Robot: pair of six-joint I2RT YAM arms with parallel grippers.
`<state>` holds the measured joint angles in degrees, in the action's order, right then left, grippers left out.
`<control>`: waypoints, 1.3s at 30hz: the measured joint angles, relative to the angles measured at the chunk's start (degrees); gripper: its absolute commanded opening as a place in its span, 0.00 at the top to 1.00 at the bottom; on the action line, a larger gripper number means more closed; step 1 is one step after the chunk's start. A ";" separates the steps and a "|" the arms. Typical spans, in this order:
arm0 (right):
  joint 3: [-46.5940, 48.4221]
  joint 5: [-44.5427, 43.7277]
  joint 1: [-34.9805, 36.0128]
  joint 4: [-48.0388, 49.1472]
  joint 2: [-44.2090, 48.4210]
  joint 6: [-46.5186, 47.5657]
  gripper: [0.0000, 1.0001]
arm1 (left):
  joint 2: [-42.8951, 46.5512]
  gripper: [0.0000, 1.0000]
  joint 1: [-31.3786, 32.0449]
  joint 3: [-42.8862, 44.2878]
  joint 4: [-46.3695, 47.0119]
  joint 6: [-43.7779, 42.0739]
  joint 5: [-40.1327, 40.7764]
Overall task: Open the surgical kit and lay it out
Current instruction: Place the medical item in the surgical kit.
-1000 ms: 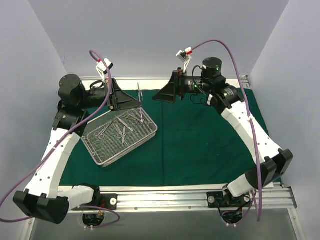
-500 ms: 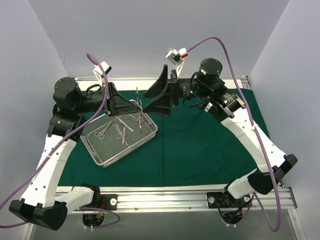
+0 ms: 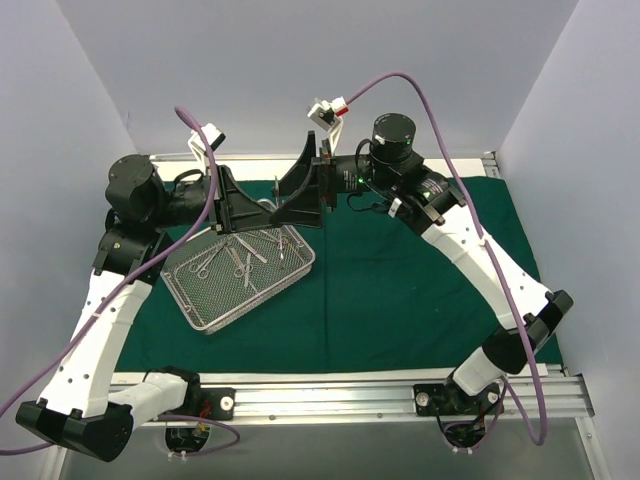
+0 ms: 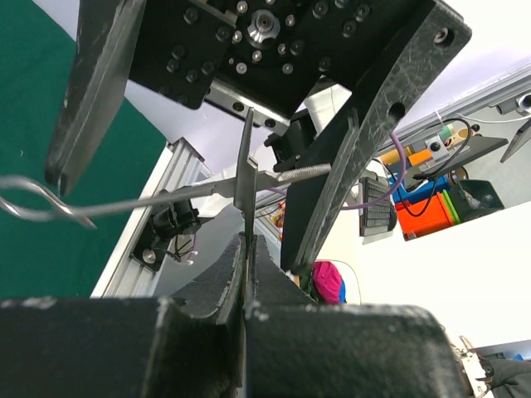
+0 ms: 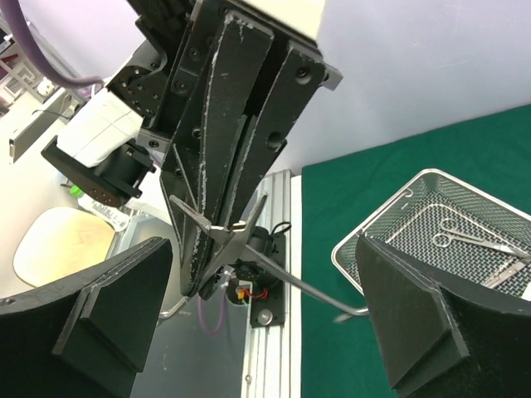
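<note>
My left hand [image 4: 247, 249] is clenched on a slim steel tool [image 4: 166, 197]. Its looped end runs off the left edge of my left wrist view, and I cannot tell scissors from forceps. My right hand [image 5: 261, 274] is released, gaping wide with a finger on either side of that tool; whether they touch it I cannot tell. From above, both hands overlap and mostly hide the tool. They hang over the far corner of the mesh tray [image 3: 205, 310], which sits on the green cloth [image 3: 420, 270] holding other tools [image 3: 240, 258].
</note>
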<state>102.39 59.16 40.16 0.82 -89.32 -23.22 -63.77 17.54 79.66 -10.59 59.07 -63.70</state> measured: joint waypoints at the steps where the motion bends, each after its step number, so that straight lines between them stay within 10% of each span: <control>1: -0.07 0.00 0.20 -0.07 -0.09 0.04 0.00 | 0.00 0.98 0.02 0.00 0.00 -0.02 0.00; 39: -12.28 -0.63 2.14 6.64 3.23 -11.30 0.53 | -4.59 0.98 0.07 5.73 -7.72 -8.52 3.21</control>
<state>90.11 58.52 42.30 7.46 -86.08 -34.52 -68.36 17.61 85.38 -18.31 50.54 -60.49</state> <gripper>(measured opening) 0.496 0.031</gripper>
